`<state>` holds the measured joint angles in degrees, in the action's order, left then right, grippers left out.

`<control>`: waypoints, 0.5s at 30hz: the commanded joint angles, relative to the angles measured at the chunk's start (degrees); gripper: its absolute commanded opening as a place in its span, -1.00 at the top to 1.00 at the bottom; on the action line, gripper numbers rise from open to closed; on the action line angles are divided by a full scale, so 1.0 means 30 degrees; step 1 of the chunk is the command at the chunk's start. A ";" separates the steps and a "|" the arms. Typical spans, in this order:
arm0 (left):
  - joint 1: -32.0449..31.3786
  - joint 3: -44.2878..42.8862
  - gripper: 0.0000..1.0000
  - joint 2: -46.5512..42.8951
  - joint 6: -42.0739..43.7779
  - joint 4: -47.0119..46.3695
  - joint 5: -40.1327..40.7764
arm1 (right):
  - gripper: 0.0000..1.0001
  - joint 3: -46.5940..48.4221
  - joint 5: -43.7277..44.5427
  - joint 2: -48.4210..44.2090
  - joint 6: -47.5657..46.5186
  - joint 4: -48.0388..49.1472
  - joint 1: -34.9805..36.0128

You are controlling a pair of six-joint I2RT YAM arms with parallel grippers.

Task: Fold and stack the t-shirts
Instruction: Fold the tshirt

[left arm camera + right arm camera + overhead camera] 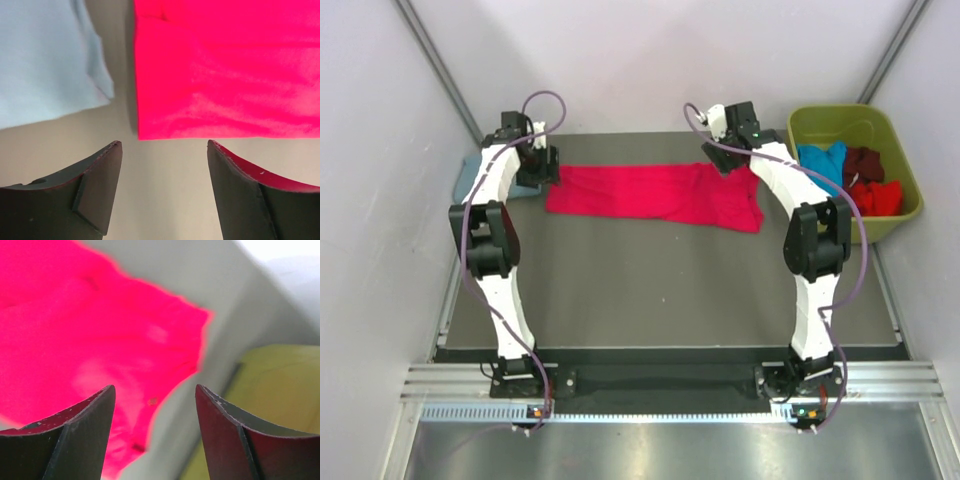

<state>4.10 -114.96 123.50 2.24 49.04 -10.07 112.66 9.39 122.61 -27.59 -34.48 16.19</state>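
Crimson t-shirt stretched across the far worktop, both arms' fingers open above its ends.

The crimson t-shirt [655, 195] lay as a long flat band at 12 o'clock on the dark worktop [660, 290]. The left arm's fingers [95, 185] stood spread apart and gripped nothing, just off the band's 9 o'clock end. A dusty blue-grey t-shirt [472, 175] sat beside that end at 10 o'clock, a narrow strip of worktop between the two. The right arm's fingers [225, 440] were likewise parted and empty over the flared 3 o'clock end. At 2 o'clock an olive-green bin [895, 125] held a bright blue t-shirt [820, 160], a maroon t-shirt [865, 162] and a red t-shirt [880, 197].
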 commanded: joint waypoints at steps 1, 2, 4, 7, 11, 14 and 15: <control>0.0069 0.1142 -0.45 0.0754 -0.0687 -0.0291 -0.1039 | -0.31 -0.1573 -0.3940 -0.0851 0.2924 -0.1921 -0.0442; 0.0069 0.1025 -0.44 0.1249 -0.0717 -0.0262 -0.1097 | -0.30 -0.1635 -0.4645 -0.0675 0.3335 -0.2157 -0.0618; 0.0040 0.0528 -0.43 0.1924 -0.0717 -0.0261 -0.0894 | -0.30 -0.1636 -0.6989 -0.0089 0.4828 -0.2684 -0.1202; 0.0040 -0.0293 -0.42 0.2803 -0.0484 -0.0086 -0.0251 | -0.29 -0.1724 -0.8255 0.0408 0.5711 -0.2949 -0.1643; 0.0069 -0.0733 -0.38 0.3392 -0.0279 -0.0202 0.0278 | -0.27 -0.1899 -0.8053 0.0908 0.5945 -0.2980 -0.2434; 0.0040 -0.0734 -0.25 0.3597 -0.0307 -0.0319 0.0396 | -0.25 -0.2484 -0.7233 0.0967 0.5625 -0.2921 -0.2933; 0.0011 -0.0705 -0.16 0.3627 -0.0278 -0.0320 0.0396 | -0.24 -0.2631 -0.7057 0.0967 0.5595 -0.2921 -0.3050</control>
<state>4.08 -115.52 133.64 1.34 48.82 -9.58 105.67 -11.70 126.02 -11.90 -42.85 8.32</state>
